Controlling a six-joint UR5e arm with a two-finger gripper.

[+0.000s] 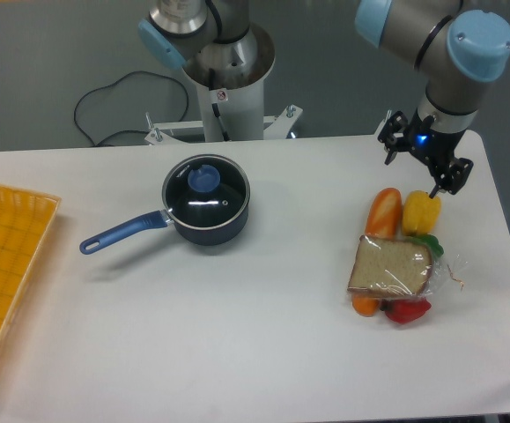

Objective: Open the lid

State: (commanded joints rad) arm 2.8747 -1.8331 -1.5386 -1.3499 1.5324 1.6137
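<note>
The round clear glass lid (207, 192) with a blue knob lies flat and closed on the dark blue saucepan (209, 225), left of the table's centre. The pan's long blue handle (118, 234) points to the front left. My gripper (424, 164) hangs far to the right, near the table's back right corner, well away from the lid. It points downward, high above the yellow pepper (420, 211). Its fingers (390, 148) stand spread apart and open, with nothing between them.
A pile of play food lies at the right: an orange bread roll (383, 213), a wrapped sandwich (390, 266), and a red piece (406, 310). An orange basket (8, 264) takes up the left edge. The robot base (228, 84) stands behind the table.
</note>
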